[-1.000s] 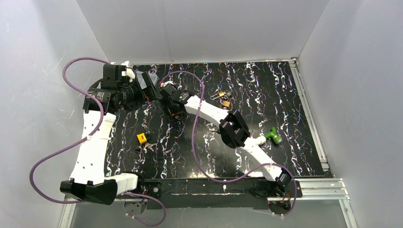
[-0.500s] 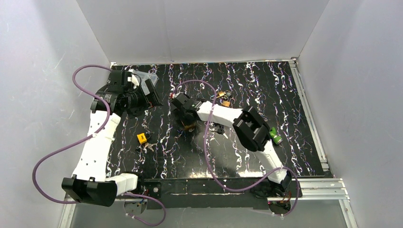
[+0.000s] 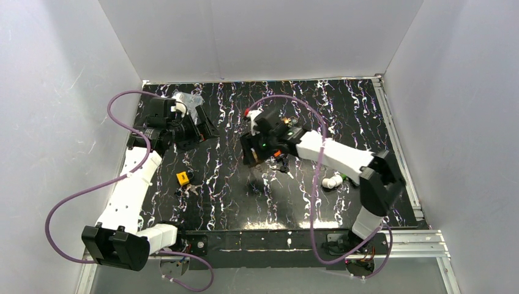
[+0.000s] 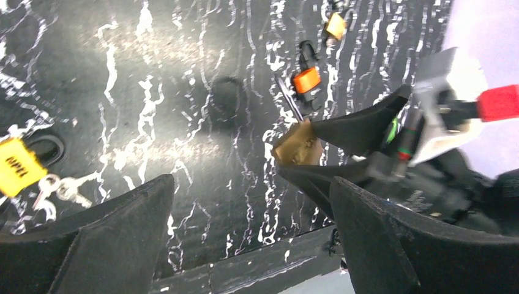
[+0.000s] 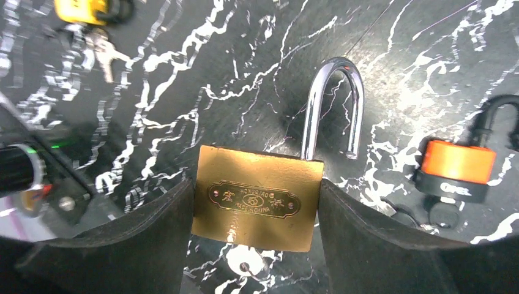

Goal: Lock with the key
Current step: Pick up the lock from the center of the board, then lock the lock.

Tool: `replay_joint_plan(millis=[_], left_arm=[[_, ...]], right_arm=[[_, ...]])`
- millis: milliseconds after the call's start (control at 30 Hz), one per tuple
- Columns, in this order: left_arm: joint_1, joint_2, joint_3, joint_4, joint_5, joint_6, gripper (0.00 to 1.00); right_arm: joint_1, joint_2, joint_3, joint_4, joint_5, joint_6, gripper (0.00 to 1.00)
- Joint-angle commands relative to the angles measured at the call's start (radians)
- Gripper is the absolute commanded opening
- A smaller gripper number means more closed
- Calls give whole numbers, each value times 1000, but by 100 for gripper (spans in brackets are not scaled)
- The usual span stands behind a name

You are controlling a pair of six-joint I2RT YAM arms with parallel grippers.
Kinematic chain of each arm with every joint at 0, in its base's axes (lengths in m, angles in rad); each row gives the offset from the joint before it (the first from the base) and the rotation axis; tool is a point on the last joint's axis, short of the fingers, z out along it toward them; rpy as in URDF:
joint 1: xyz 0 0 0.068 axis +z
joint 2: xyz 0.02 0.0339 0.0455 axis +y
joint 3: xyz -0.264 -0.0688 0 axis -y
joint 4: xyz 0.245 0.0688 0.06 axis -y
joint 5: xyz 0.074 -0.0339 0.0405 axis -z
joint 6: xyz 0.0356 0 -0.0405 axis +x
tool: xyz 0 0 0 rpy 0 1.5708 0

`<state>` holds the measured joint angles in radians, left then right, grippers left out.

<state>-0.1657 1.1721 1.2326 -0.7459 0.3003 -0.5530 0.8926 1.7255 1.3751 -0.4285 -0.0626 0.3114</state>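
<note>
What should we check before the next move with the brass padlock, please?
1. Grip: ok, the right tool clamps the brass padlock by its body.
2. Is the shackle closed: not ok, it stands open, one end free of the body.
3. Is the key seated: cannot tell, only a silver bit shows below the body.
4. Is the left tool free to help: ok, open and empty.
5. Is the orange padlock out of the way: ok, it lies apart from the held lock.

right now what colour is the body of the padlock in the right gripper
The padlock body is brass gold, clearest in the right wrist view.
</note>
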Motion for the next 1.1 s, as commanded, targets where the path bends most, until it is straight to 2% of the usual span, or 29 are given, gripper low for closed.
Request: replay_joint_plan(millis=[0,300,433,767,900,1067], left_arm=[[-6,-25,-16,160,149,29,98],[-21,2,-7,397,456,92,84],[-36,12,21,477,573,125,80],[-131,68,86,508,852,197,68],[-166,67,84,513,909,196,63],[-200,56,81,513,938,197,59]], right_arm=[[-79,-156,-47,109,-224,21,21],[-236,-391,-144,137,-702,104,19],[-272,-466,-151,165,-860,162,19],[-314,-554,-140,381,-1038,383,19],[-316,-567,-138,468,-1068,451,19],[-318,-573,-123,484,-1080,472,18]])
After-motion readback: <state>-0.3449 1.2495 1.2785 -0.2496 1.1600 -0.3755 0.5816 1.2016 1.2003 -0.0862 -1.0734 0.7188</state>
